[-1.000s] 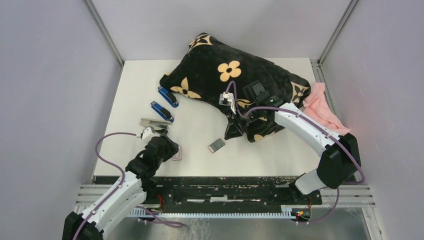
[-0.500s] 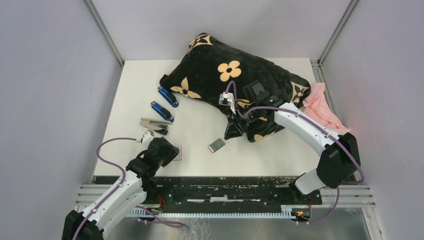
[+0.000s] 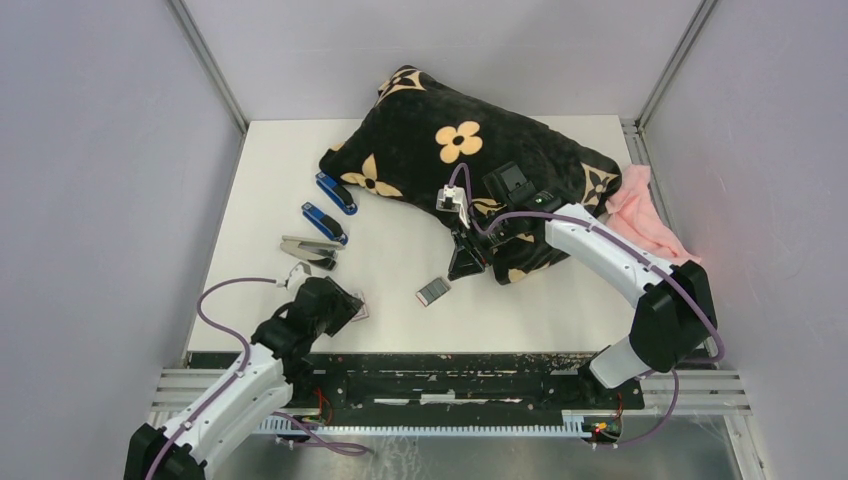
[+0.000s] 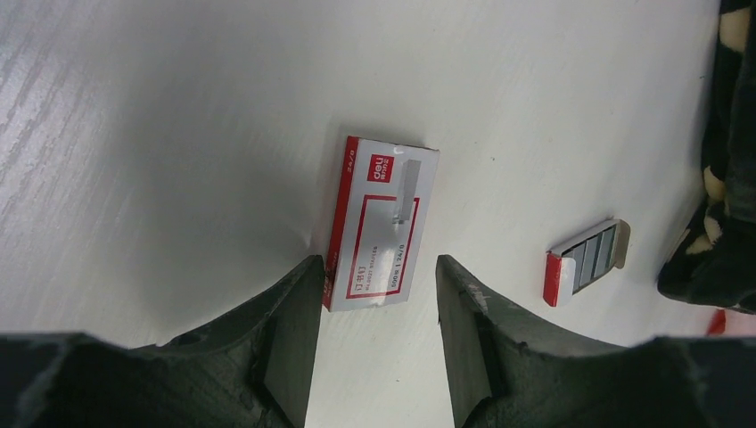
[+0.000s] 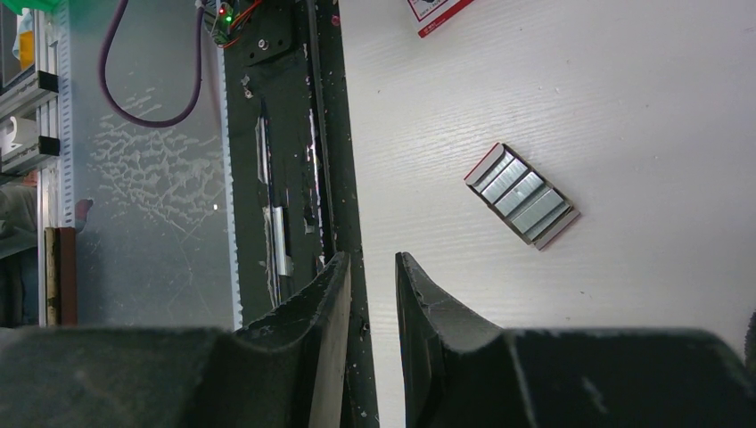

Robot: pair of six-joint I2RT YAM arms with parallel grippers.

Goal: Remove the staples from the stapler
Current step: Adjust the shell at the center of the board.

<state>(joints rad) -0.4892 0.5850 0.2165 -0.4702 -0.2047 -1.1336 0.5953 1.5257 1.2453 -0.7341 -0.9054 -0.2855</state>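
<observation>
Silvery staples [image 4: 406, 189] are pictured as one short strip on the white-and-red box [image 4: 374, 254] at the centre of my left wrist view. My left gripper [image 4: 373, 283] hangs over the box's lower end, jaws apart, gripping nothing. At the right, an open tray [image 4: 553, 276] holds strips side by side. My right gripper [image 5: 373, 267] is narrowly parted and empty.

A black flowered cushion [image 3: 450, 150] lies at the surface's [image 3: 520, 310] twelve o'clock. At nine are a blue stapler [image 3: 336, 193], a second blue stapler [image 3: 325, 223] and an opened grey stapler [image 3: 308, 249]. The left claw [image 3: 350, 305] is at seven.
</observation>
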